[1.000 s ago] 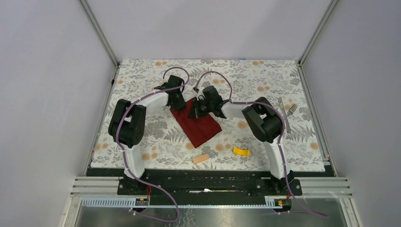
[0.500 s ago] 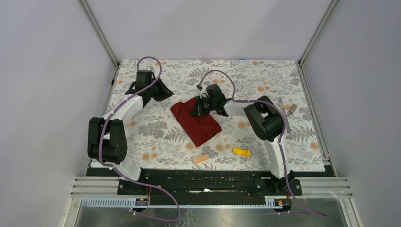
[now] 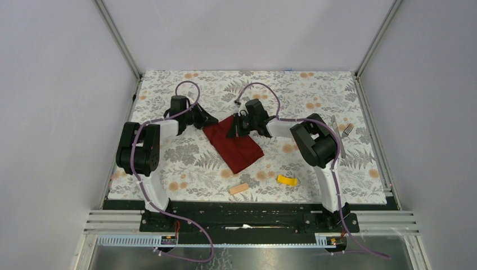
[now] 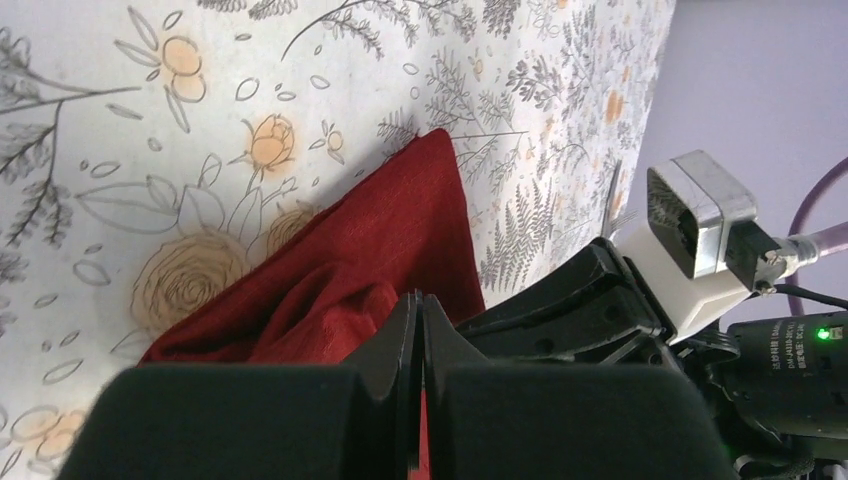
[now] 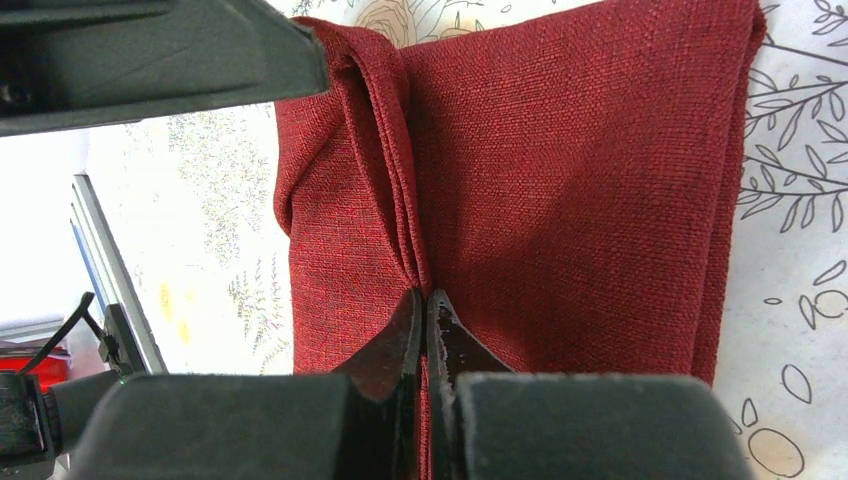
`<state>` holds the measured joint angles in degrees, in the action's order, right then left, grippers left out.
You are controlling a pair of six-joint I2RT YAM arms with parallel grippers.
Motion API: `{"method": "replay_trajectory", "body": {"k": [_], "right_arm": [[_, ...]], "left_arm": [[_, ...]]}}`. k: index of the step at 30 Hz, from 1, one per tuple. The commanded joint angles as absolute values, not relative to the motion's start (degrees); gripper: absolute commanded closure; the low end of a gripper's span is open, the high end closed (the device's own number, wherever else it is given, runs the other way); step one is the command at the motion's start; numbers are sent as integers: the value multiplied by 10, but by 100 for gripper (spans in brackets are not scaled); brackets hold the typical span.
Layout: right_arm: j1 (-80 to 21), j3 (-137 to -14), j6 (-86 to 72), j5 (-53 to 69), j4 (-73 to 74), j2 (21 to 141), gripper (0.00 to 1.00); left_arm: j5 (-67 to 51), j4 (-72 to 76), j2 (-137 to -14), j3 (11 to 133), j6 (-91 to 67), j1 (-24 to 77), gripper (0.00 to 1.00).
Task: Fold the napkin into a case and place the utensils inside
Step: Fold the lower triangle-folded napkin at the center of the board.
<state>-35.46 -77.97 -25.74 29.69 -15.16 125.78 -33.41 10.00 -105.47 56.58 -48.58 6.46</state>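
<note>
The dark red napkin (image 3: 241, 149) lies folded on the flowered tablecloth, mid-table. My left gripper (image 3: 210, 121) is at its far left corner. In the left wrist view that gripper (image 4: 420, 297) is shut, with a sliver of red cloth between the jaws and the napkin (image 4: 400, 220) bunched beside them. My right gripper (image 3: 233, 130) rests on the napkin's far end. In the right wrist view it (image 5: 424, 293) is shut on a raised pleat of the napkin (image 5: 580, 180). The utensils lie at the far right, away from both grippers: a silver knife (image 3: 338, 136) and a fork (image 3: 348, 129).
A tan block (image 3: 239, 188) and a yellow block (image 3: 287, 180) lie near the table's front edge. Metal frame rails (image 3: 368, 129) border the cloth left and right. The two wrists are close together; the right arm's camera (image 4: 700, 225) fills the left wrist view's right side.
The left arm swung out to the back left with its jaws parted, then came back to the napkin's left corner and shut. The right gripper stayed shut on the napkin.
</note>
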Motion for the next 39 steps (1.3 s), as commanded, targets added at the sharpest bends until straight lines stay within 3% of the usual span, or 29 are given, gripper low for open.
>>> {"method": "replay_trajectory", "body": {"k": [1,8,13,22,29,34,39], "right_arm": [[-347,-810,-251,307,-149,1264,100],[-347,-825,-243,305,-133,1268,100],[-347,-856,-229,293,-80,1271,94],[-355,-897,-174,231,35,1205,58],[-378,-886,-272,355,-95,1222,39],[-385,-899,-363,431,-210,1284,39],[-387,-937,-381,460,-219,1344,50]], "left_arm": [[-368,206,-1080,562,-517,63,99],[-371,240,-1125,564,-531,63,99],[-370,249,-1155,569,-529,63,100],[-372,251,-1199,581,-525,62,100],[-369,243,-1207,583,-526,58,100],[-364,224,-1205,587,-517,58,100],[-359,212,-1200,586,-510,58,100]]}}
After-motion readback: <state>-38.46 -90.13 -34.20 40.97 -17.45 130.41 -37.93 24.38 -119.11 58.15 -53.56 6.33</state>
